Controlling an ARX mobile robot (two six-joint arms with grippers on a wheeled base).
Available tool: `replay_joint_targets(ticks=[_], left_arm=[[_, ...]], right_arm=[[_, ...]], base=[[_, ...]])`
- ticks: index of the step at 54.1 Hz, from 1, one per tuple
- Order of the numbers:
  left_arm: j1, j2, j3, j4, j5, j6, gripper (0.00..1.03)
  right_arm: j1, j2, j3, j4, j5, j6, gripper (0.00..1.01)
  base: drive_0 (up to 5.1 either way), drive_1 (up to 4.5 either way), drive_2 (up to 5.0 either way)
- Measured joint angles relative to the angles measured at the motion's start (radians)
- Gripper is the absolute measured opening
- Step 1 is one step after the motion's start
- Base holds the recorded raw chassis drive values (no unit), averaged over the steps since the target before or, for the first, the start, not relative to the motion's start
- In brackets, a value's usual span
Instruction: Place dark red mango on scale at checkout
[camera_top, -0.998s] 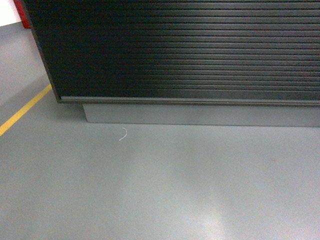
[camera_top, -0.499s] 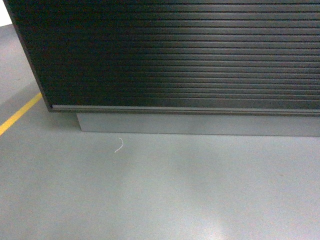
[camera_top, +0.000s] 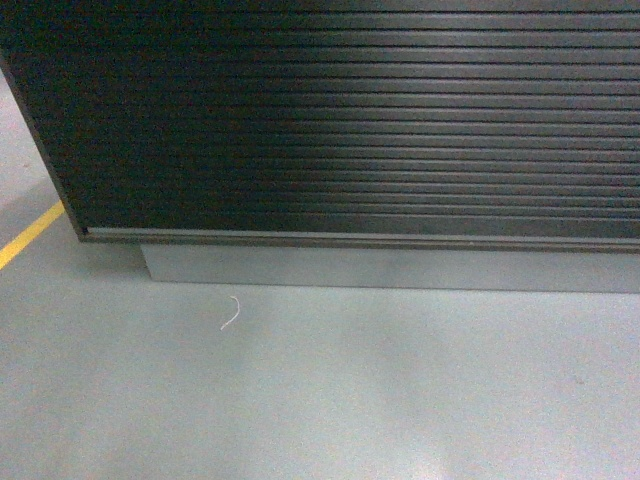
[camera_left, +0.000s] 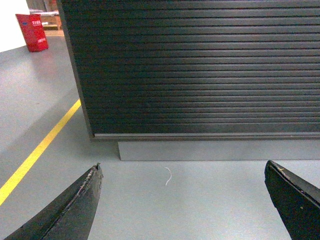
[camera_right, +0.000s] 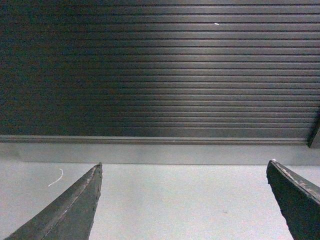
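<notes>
The checkout (camera_top: 340, 120) fills the upper part of the head view: a dark ribbed front panel over a grey plinth (camera_top: 380, 268). It also shows in the left wrist view (camera_left: 200, 70) and the right wrist view (camera_right: 160, 75). My left gripper (camera_left: 182, 167) is open above the grey floor with nothing between its fingers. My right gripper (camera_right: 184, 167) is open too, also holding nothing. Neither gripper shows in the head view. The dark red mango and the scale are out of view.
A small white thread (camera_top: 231, 312) lies on the grey floor just in front of the plinth's left end. A yellow floor line (camera_left: 35, 155) runs along the left. A red box (camera_left: 33, 31) stands far back left.
The checkout has grown larger and shifted down and left in the head view; the thread has slid lower. The view has come closer to the counter.
</notes>
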Motion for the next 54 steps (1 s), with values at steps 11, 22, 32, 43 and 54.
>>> replay_joint_targets(ticks=[11,22,32,43,54], left_arm=[[0.000,0.000,0.000,0.000,0.000,0.000,0.98],[0.000,0.000,0.000,0.000,0.000,0.000,0.98],[0.000,0.000,0.000,0.000,0.000,0.000,0.98],[0.000,0.000,0.000,0.000,0.000,0.000,0.98],[0.000,0.000,0.000,0.000,0.000,0.000,0.98]], right_arm=[[0.000,0.000,0.000,0.000,0.000,0.000,0.98],[0.000,0.000,0.000,0.000,0.000,0.000,0.98],[0.000,0.000,0.000,0.001,0.000,0.000,0.98],[0.000,0.000,0.000,0.000,0.000,0.000,0.98],[0.000,0.000,0.000,0.000,0.000,0.000,0.98]], base=[[0.1,2.20,-2.0],[0.0,2.27,-2.2],[0.0,2.38,-2.4],[0.0,2.38,-2.4],[0.0,2.38,-2.4]])
